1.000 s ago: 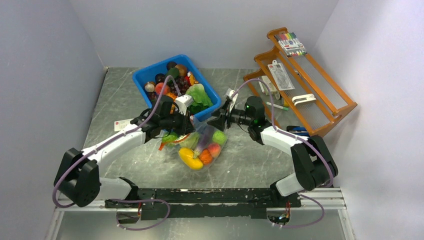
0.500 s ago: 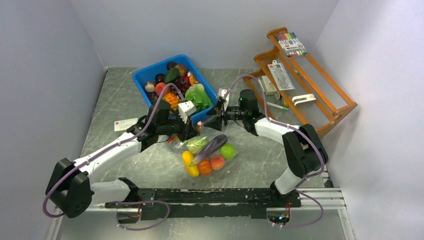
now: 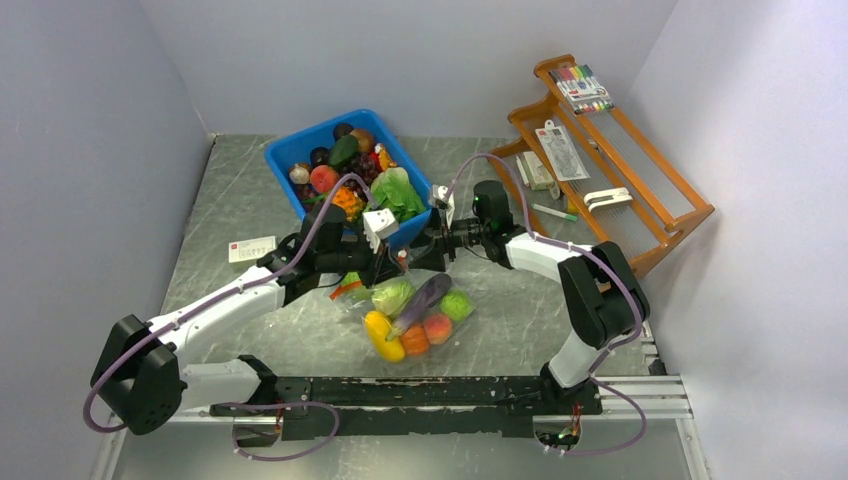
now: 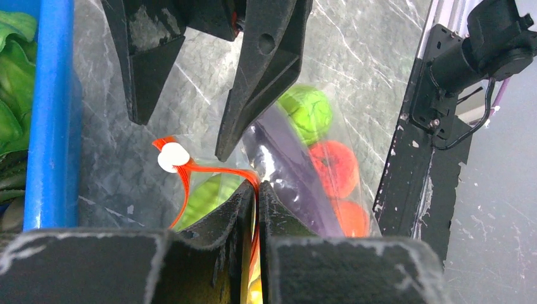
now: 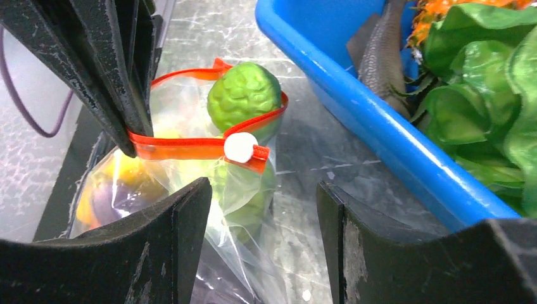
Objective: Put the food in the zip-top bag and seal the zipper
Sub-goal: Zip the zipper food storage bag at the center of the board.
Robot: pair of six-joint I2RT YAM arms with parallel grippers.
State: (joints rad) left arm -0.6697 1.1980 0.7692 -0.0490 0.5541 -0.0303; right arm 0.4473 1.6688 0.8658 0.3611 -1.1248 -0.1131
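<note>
Top view, bag: the zip-top bag (image 3: 415, 315) lies on the surface (image 3: 250, 200) just near of the blue bin (image 3: 290, 160). The food (image 3: 400, 320) shows through it, and its mouth faces the far side, where both arms meet.
Top view, left arm: stretched far and to the right, with the left pincer (image 3: 388, 265) toward the right end of the mouth.
Top view, right arm: elbow folded, forearm reaching left, with the right pincer (image 3: 432, 247) just right of the other.

Left wrist view, zipper (image 4: 218, 170): the red-orange strip runs from the white slider (image 4: 173, 156) on the left across to this pincer.
Left wrist view, grip: fingers together, clamped on the strip.
Left wrist view, opposite pincer: fingers apart and pointing at the strip, with the slider just beyond and between their tips.
Left wrist view, contents: the purple eggplant (image 4: 285, 168) and an orange-red piece (image 4: 335, 168) are inside the bag.

Right wrist view, slider: straight ahead of the spread fingers and nearly centred between them, not touched.
Right wrist view, strip axis: it lies crosswise, from the left pincer's clamp on the left to the slider.
Right wrist view, mouth: the strip curves around a green cabbage-like ball (image 5: 244, 95), so that stretch looks unsealed.
Right wrist view, coming move: I would say the right arm, being nearer, closes on the slider and draws it along the strip. The ball may get in the way.
</note>
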